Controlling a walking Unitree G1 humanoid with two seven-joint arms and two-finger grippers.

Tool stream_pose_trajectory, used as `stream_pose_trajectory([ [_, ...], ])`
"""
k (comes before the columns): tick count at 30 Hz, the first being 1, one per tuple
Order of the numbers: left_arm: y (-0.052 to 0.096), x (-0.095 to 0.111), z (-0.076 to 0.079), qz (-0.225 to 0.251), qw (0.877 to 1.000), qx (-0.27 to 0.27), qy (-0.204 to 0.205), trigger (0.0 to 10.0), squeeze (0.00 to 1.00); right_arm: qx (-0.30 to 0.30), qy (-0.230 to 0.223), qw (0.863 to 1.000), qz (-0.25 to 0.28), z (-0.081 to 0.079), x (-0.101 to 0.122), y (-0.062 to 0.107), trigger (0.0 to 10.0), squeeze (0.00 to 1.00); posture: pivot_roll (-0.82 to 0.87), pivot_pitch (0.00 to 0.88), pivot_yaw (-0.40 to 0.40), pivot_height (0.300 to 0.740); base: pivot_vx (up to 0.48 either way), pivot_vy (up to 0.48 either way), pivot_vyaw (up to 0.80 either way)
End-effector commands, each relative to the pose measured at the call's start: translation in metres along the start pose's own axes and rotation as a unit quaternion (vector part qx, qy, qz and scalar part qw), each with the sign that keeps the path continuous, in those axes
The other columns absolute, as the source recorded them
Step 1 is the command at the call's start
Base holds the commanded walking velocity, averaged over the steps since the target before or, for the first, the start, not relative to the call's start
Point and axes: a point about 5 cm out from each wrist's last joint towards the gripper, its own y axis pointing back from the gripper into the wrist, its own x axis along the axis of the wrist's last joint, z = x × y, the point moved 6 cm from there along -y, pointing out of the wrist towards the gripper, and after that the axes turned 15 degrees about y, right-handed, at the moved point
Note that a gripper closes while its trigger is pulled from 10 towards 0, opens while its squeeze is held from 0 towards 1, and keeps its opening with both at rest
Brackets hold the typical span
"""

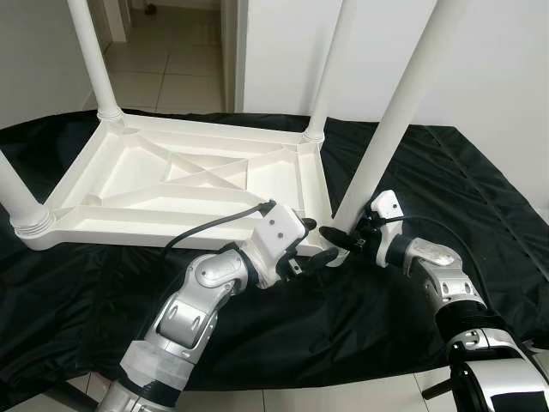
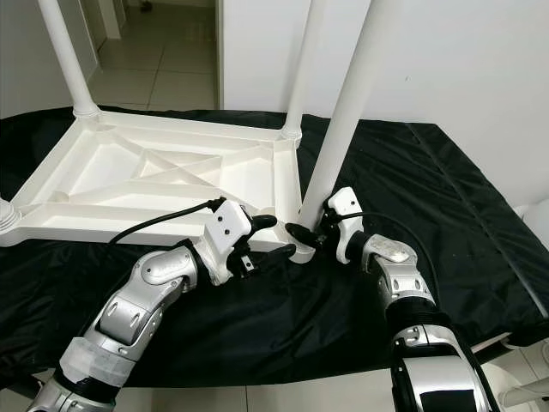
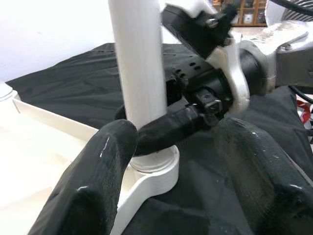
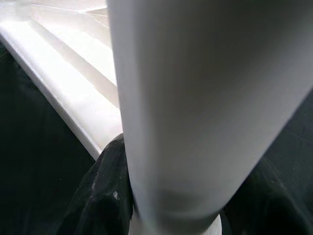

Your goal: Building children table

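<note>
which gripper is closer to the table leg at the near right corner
Right. The right gripper is clamped around the base of that table leg, just above its corner socket. The left gripper sits open beside the same corner, one finger at the socket, not gripping.

A black sheet (image 1: 429, 172) covers the surface from edge to edge, wrinkled along its right side. Beyond its far edge stands a white wall (image 1: 283, 51), with a doorway at the far left opening onto a tiled floor (image 1: 167, 64).
</note>
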Motion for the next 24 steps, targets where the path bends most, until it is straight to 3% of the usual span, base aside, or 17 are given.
stream_pose_trajectory([
  [1,-0.003,0.006,-0.001,0.009,1.0,0.014,-0.005,10.0,0.0,-0.02,-0.02,1.0,0.003,0.001,0.0,0.002,10.0,0.0,-0.04,0.007,-0.084,0.74,0.0,0.0,0.0],
  [10,-0.005,0.006,0.0,0.011,1.0,0.014,-0.001,10.0,0.0,-0.169,-0.035,0.985,-0.005,0.005,0.006,-0.004,10.0,0.0,-0.05,0.014,-0.08,0.74,0.0,0.0,0.0],
  [16,-0.005,0.006,0.0,0.011,1.0,0.013,-0.001,10.0,0.0,-0.199,-0.042,0.979,-0.012,0.002,0.006,-0.005,10.0,0.0,-0.05,0.016,-0.08,0.74,0.0,0.0,0.0],
  [17,-0.004,0.006,-0.001,0.01,1.0,0.015,0.0,10.0,0.0,-0.237,-0.056,0.97,-0.024,-0.003,0.005,-0.006,10.0,0.0,-0.05,0.019,-0.075,0.74,0.0,0.0,0.0],
  [19,-0.004,0.006,-0.001,0.01,1.0,0.015,0.0,10.0,0.0,-0.237,-0.056,0.97,-0.024,-0.003,0.005,-0.006,10.0,0.0,-0.05,0.019,-0.075,0.74,0.0,0.0,0.0],
  [20,-0.003,0.005,-0.002,0.009,1.0,0.016,0.001,10.0,0.0,-0.3,-0.081,0.95,-0.045,-0.005,0.001,-0.005,10.0,0.0,-0.05,0.02,-0.071,0.74,0.0,0.0,0.0],
  [21,-0.003,0.005,-0.002,0.009,1.0,0.016,0.001,10.0,0.0,-0.3,-0.081,0.95,-0.045,-0.005,0.001,-0.005,10.0,0.0,-0.05,0.02,-0.071,0.74,0.0,0.0,0.0],
  [22,-0.003,0.005,-0.002,0.009,1.0,0.017,0.001,10.0,0.0,-0.355,-0.105,0.927,-0.065,-0.008,-0.002,-0.002,10.0,0.0,-0.05,0.02,-0.07,0.74,0.0,0.0,0.0],
  [24,-0.003,0.005,-0.002,0.009,1.0,0.017,0.001,10.0,0.0,-0.355,-0.105,0.927,-0.065,-0.008,-0.002,-0.002,10.0,0.0,-0.05,0.02,-0.07,0.74,0.0,0.0,0.0],
])
